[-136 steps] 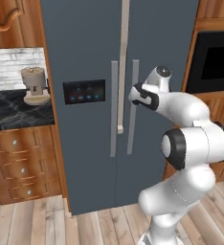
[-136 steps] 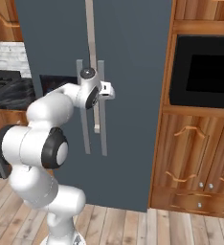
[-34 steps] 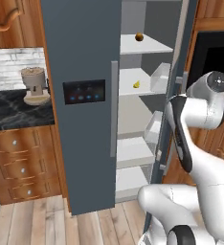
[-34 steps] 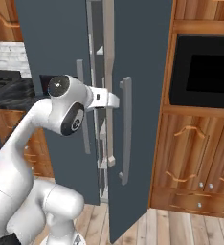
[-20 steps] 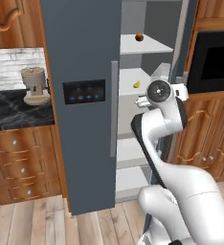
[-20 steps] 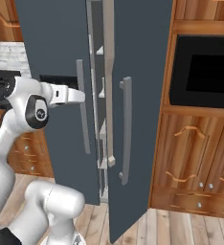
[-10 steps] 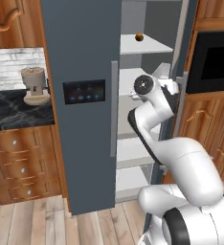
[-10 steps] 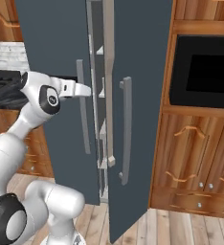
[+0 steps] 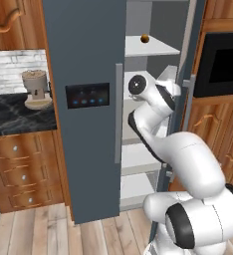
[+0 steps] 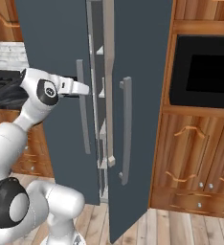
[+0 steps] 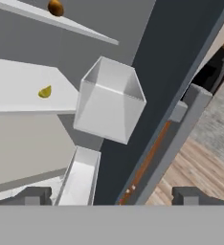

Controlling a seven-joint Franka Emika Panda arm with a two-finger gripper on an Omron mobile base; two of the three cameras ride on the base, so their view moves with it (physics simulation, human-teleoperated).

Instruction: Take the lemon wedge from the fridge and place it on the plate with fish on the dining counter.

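The dark slate-blue fridge has its right door swung open, and white shelves show inside. A tiny yellow lemon wedge lies on a white middle shelf, far ahead and to the left of my gripper. The gripper is open with nothing between its fingertips. In the base views the hand sits at mid-shelf height in the fridge opening, and the arm hides the wedge. The plate with fish and the dining counter are out of view.
A small brown-orange ball rests on the upper shelf. A white door bin juts out close ahead, with a second bin below. The open door's edge stands right of the hand. A coffee machine sits on the left counter; a black oven is to the right.
The fridge's right door, shut at first, now stands open. Over the last second the arm shifted slightly left within the fridge opening.
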